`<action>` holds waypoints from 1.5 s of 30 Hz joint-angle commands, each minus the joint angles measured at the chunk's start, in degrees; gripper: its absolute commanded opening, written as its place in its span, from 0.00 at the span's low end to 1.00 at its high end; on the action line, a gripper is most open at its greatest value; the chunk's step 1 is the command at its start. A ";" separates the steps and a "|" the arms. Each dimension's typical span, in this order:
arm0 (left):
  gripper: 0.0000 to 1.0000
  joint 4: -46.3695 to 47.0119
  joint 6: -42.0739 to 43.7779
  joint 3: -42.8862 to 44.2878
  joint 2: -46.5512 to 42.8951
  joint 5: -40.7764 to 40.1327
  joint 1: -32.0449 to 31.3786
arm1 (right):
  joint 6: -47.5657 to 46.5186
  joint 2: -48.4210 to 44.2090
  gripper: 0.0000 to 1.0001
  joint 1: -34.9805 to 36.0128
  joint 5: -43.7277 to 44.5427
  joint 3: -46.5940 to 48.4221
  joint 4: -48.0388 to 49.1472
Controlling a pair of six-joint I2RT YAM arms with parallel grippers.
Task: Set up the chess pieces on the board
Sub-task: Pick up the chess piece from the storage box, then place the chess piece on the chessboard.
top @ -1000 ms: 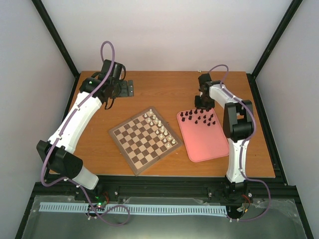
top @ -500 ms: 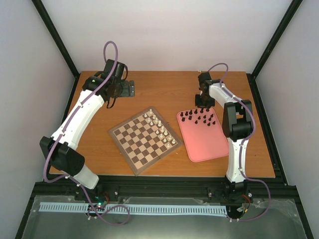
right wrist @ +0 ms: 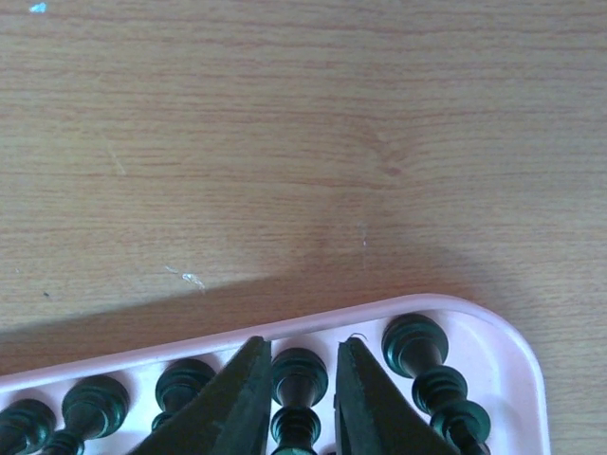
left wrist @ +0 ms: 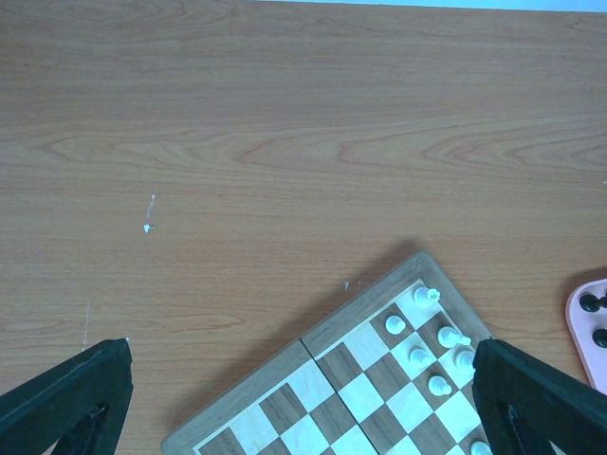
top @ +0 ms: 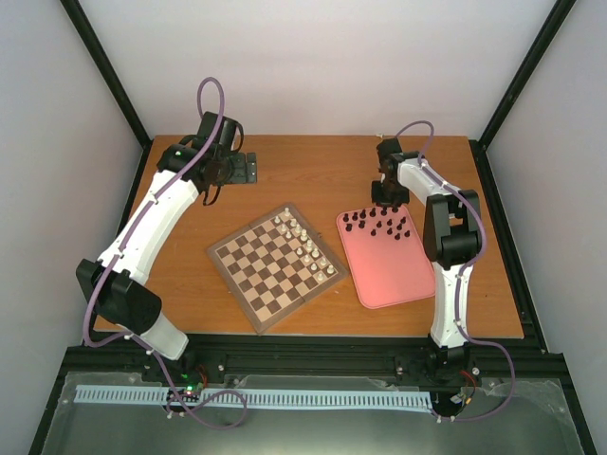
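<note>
Lab cell: black framing and white panels enclose the table.

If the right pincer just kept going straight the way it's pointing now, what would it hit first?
The right pincer is closing around a black chess piece, so pushing straight on would probably press it into the floor of the pink tray first. Depth is hard to judge here.

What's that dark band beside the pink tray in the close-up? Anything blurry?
Right wrist view: a broad soft shadow on the table beyond the tray; the right tool and the black chess piece it is closing on look slightly soft. Left wrist view: even light, crisp grain. Top view: no glare.
</note>
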 commanded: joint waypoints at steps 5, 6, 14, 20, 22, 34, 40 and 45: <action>1.00 -0.21 0.77 2.18 0.23 0.48 0.27 | -0.30 0.00 0.06 0.29 1.23 -0.39 -0.48; 1.00 -0.21 0.77 2.18 0.25 0.43 0.27 | -0.23 -0.15 0.04 0.30 1.22 -0.32 -0.46; 1.00 -0.23 0.64 2.43 0.01 0.24 0.27 | -0.97 -4.26 0.03 0.73 -1.52 0.37 -0.02; 1.00 0.05 0.30 2.98 -0.11 0.97 0.28 | -1.24 -9.34 0.03 4.15 2.10 4.08 -2.19; 1.00 0.04 0.27 3.22 -0.25 1.21 0.27 | -1.16 -10.74 0.03 4.93 2.95 5.31 -3.03; 1.00 -2.42 -1.07 3.88 -3.78 -1.85 0.31 | 0.01 -15.74 0.03 17.19 -3.19 7.73 -8.32; 1.00 -5.73 -7.10 6.60 -13.17 -11.95 0.27 | 1.04 -19.54 0.03 24.02 -5.53 4.25 -9.14; 1.00 -2.31 -7.28 5.14 -21.97 -12.67 0.27 | 0.70 -20.00 0.03 30.33 -6.70 4.89 -9.41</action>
